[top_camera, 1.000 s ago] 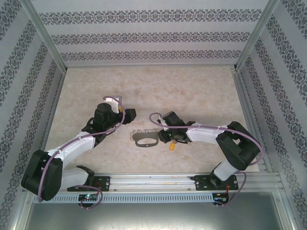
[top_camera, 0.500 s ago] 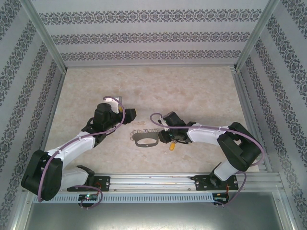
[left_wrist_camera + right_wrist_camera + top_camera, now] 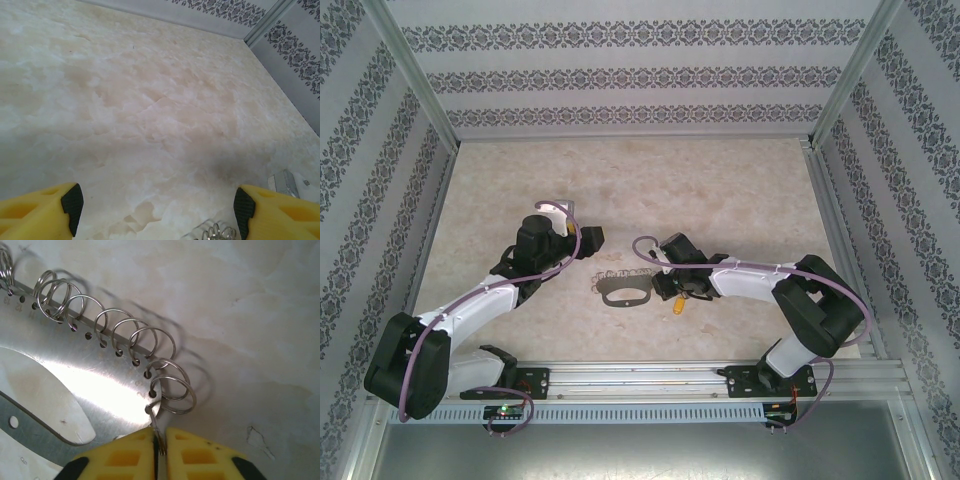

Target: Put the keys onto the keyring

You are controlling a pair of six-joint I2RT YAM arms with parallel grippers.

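Yellow pads [image 3: 125,455] of the right claw [image 3: 159,447] are now pressed nearly together, with the thin wire of one split ring [image 3: 154,425] pinched edge-on between them. That ring hangs from the last hole at the end of the keyring [image 3: 100,385], whose flat grey metal plate lies on the table [image 3: 720,190] with its row of silvery loops fanned along one edge.

Compared with a second ago, the view from above shows very little movement. The right arm has stayed where it was, and the closing of the claw is the real change. The key [image 3: 677,306], with its yellow-orange head, lies where it lay before, on the table just beside the right claw [image 3: 665,284] and on its near side. Nothing touches it.

The left claw [image 3: 156,216] is spread wide and holds nothing. It hovers over bare table, with a few loops of the keyring just showing at the bottom edge of its own view.

To my eye, the ring has been caught but the threading has not begun. The key still has to be picked up and worked onto a loop, most likely by the free left claw. A wire that thin could easily slip out of the pinch.
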